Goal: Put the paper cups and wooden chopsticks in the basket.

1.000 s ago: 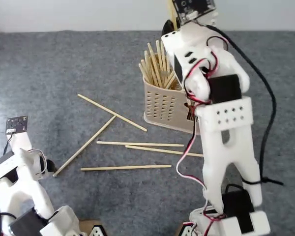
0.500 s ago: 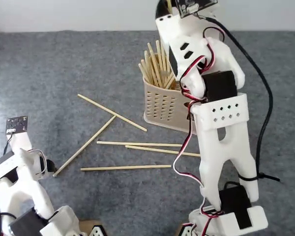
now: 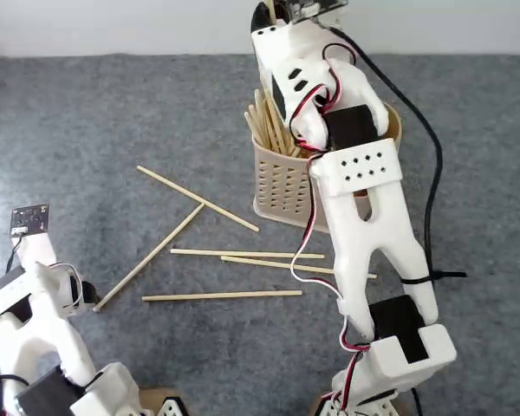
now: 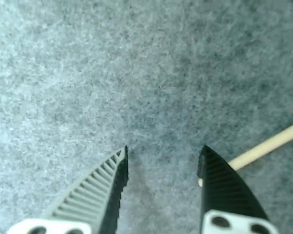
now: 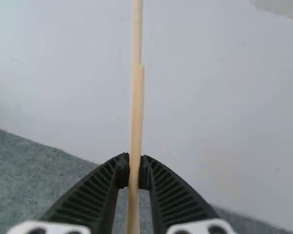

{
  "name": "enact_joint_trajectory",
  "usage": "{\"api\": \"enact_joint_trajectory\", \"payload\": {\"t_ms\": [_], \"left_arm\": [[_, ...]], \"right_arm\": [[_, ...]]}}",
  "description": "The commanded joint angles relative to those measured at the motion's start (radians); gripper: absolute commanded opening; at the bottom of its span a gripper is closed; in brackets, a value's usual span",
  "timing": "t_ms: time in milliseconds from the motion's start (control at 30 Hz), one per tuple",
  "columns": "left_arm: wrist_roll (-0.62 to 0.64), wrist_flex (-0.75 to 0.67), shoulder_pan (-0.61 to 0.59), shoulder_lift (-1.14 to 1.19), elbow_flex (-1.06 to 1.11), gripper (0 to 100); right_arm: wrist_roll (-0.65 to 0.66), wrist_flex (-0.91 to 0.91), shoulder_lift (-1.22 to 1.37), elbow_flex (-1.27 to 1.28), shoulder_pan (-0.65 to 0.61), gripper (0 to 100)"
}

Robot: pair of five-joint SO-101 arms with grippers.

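Gripping two wooden chopsticks (image 5: 136,97) upright between jaws closed tight on them, the right gripper (image 5: 133,162) is raised at the far side of the table, over the basket (image 3: 282,186). The held pieces are not yet inside. The basket stands right of centre and already carries a bundle of chopsticks (image 3: 269,117) standing on end, so part of the work is judged done. A tan curved rim (image 3: 391,121) at the basket's right, partly hidden by the right arm, may be a paper cup; this cannot be confirmed. Five loose chopsticks (image 3: 221,296) lie flat on the grey mat (image 3: 87,130) to the left of and nearer than the basket, all to be collected. The left gripper (image 4: 164,151) sits low over the mat at the near left, jaws apart and empty, with the end of one loose piece just beside one finger. Assessment: task roughly midway.
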Motion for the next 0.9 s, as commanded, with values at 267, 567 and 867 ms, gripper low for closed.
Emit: {"api": "enact_joint_trajectory", "payload": {"t_ms": [267, 567, 867], "left_arm": [[0.002, -0.014, -0.003, -0.035, -0.001, 23], [0.002, -0.014, -0.003, -0.035, -0.001, 23], [0.002, -0.014, -0.003, -0.035, -0.001, 23]], "right_arm": [[-0.031, 0.139, -0.016, 0.064, 0.044, 0.9], [-0.026, 0.134, -0.229, 0.331, 0.059, 0.9], [-0.021, 0.134, -0.533, 0.664, 0.054, 1.8]]}}
